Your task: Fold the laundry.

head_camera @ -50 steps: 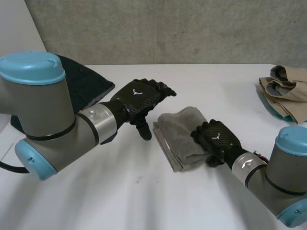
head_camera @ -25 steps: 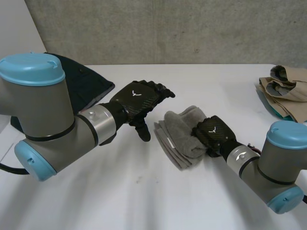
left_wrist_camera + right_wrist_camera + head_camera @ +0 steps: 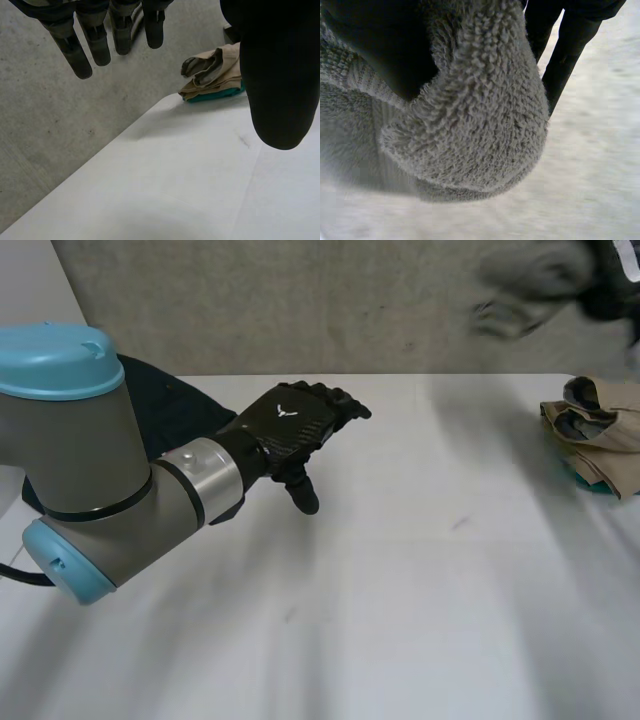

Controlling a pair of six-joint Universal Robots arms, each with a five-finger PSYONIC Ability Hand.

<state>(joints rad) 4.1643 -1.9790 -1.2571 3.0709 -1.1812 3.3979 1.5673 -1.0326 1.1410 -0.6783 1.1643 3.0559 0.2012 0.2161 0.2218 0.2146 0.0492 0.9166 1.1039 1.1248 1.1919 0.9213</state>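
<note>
A folded grey towel (image 3: 480, 115) is pinched between the thumb and fingers of my right hand (image 3: 380, 45). In the head view that right hand (image 3: 615, 280) is high in the air at the far right, above the table's back edge, with the grey towel (image 3: 525, 280) hanging from it as a blur. My left hand (image 3: 295, 430) hovers open over the middle-left of the white table (image 3: 400, 590), palm down and fingers straight. Its own wrist view shows the left hand's straight fingers (image 3: 95, 40) holding nothing.
A stack of folded clothes (image 3: 595, 435), beige over teal, lies at the table's right edge and also shows past the left hand as folded clothes (image 3: 215, 75). A dark garment (image 3: 170, 405) lies at the back left behind my left arm.
My right hand closed on the folded grey towel at the table's middle and lifted it quickly up and to the far right. The left hand barely moved.
</note>
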